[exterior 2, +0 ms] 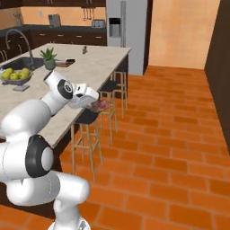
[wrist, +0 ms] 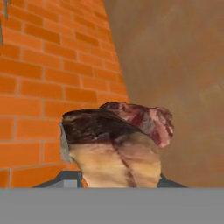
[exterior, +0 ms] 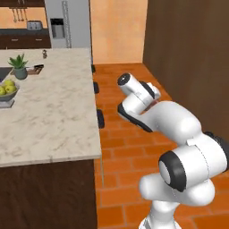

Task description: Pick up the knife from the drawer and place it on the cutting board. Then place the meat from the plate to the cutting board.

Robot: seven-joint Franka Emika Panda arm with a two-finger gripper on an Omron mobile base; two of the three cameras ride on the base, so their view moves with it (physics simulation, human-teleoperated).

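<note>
My gripper (exterior 2: 99,106) hangs out over the brick floor beside the island, shut on the meat (exterior 2: 102,105). In the hand view the meat (wrist: 117,142) is a lump with a dark top, a pale tan underside and a pink-red end, and it sits between my gripper's fingers. The cutting board (exterior: 34,69) (exterior 2: 66,63) lies far back on the island next to the potted plant, with a small dark object on it that is too small to identify as the knife. The drawer and the plate are out of view.
The marble island counter (exterior: 53,112) carries a bowl of yellow-green fruit (exterior: 8,89) (exterior 2: 17,75) and a potted plant (exterior: 19,66). Bar stools (exterior 2: 90,121) line its side just below my hand. A dark wood wall (exterior: 188,53) stands to the right, with open brick floor (exterior 2: 170,148) between.
</note>
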